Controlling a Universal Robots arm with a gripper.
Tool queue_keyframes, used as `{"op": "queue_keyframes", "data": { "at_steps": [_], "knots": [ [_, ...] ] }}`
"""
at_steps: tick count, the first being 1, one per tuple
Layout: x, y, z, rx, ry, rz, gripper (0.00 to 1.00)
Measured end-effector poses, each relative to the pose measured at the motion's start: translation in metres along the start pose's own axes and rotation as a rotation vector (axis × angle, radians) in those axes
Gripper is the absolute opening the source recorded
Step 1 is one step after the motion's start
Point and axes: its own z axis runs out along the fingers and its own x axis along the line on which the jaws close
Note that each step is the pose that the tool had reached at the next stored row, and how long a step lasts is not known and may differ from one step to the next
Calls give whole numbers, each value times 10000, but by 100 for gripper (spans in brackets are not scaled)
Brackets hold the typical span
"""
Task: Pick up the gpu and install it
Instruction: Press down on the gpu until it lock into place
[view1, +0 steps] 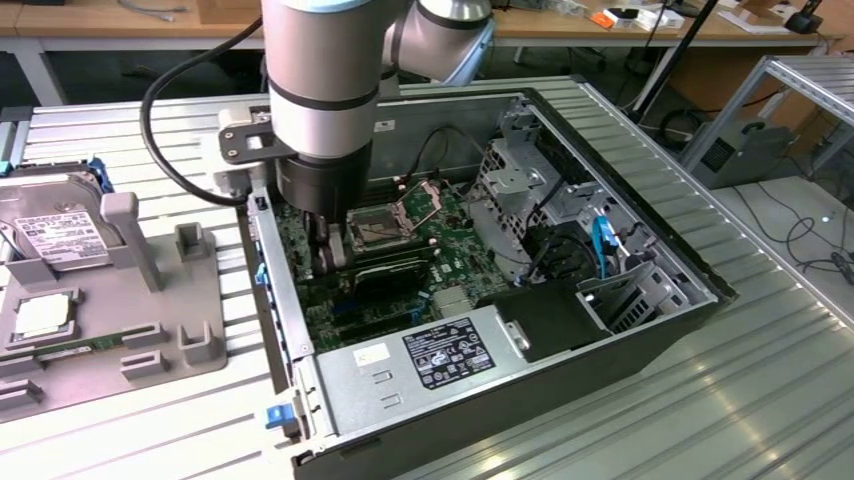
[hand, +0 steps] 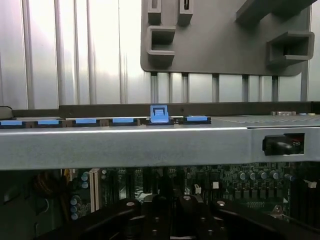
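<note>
Pincer (view1: 324, 262) closed, low inside the open case (view1: 641, 330) over the motherboard (view1: 400, 290) near its rear wall, seemingly pressing the gpu (view1: 315, 250) into its slot.

Ribbed metal table (view1: 747, 400), wooden benches (view1: 561, 25) behind.

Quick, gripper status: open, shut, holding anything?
Gripper: shut, down inside the computer case over the motherboard; whether it grips the gpu cannot be told.
</note>
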Motion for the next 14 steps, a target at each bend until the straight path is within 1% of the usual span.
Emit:
{"op": "queue_keyframes", "data": {
  "at_steps": [4, 5, 7, 11, 14],
  "knots": [
    [-1, 4, -88, 14, -2, 1, 11],
    [-1, 20, -98, 34, -2, 0, 11],
    [0, 61, -103, 78, -2, -1, 11],
    [0, 123, -103, 90, -2, -1, 11],
    [0, 144, -103, 91, -2, -1, 11]
  ]
}}
